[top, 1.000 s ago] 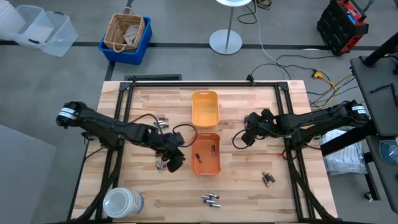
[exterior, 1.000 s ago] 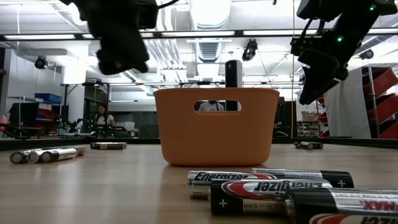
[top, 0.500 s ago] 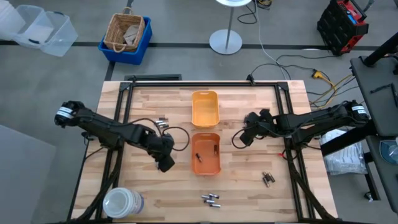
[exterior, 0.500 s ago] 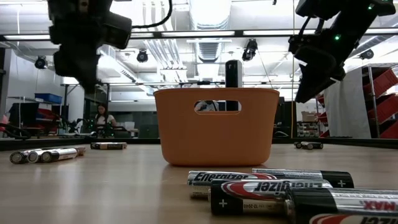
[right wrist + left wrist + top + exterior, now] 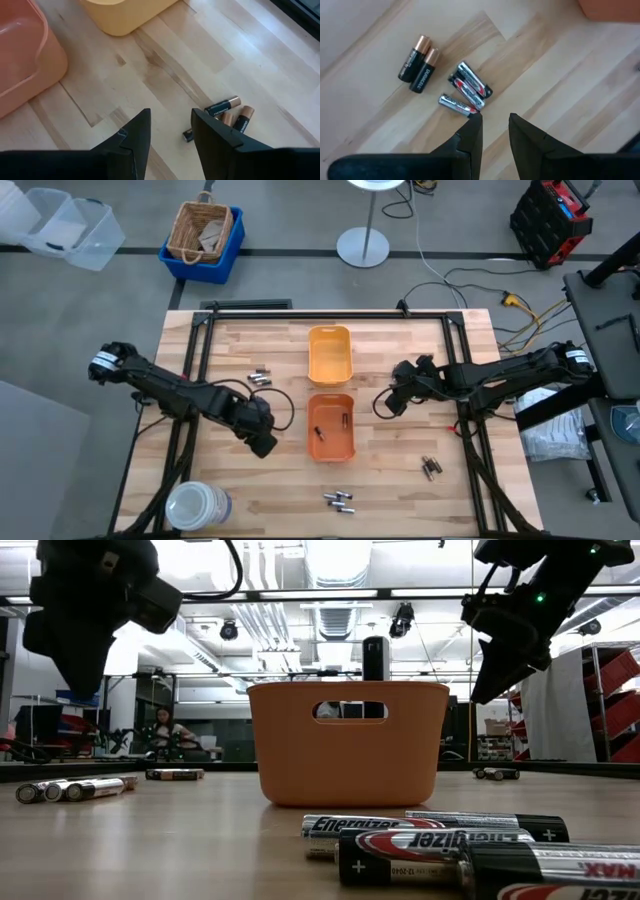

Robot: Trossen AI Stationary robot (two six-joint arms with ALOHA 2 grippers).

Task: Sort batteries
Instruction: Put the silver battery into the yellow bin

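Batteries lie in small groups on the wooden table: one group point(image 5: 465, 92) just ahead of my left gripper point(image 5: 495, 132), one near the far left point(image 5: 260, 377), one at the near edge point(image 5: 338, 500), one at the right point(image 5: 430, 468). Two more lie in the orange tray point(image 5: 330, 426). My left gripper point(image 5: 262, 442) hovers open left of that tray, with nothing between its fingers. My right gripper point(image 5: 400, 395) hangs open right of the trays, above a few batteries point(image 5: 227, 112), and is empty too.
A yellow-orange tray point(image 5: 329, 355) stands behind the orange one, mid-table. A clear lidded jar point(image 5: 195, 505) sits at the near left corner. Cables trail from both arms over the boards. The low view shows batteries on the wood either side of the orange tray point(image 5: 347, 740).
My left gripper has moved away from the orange tray toward the table's left edge, staying above the table, and now hangs over the batteries left of the tray.
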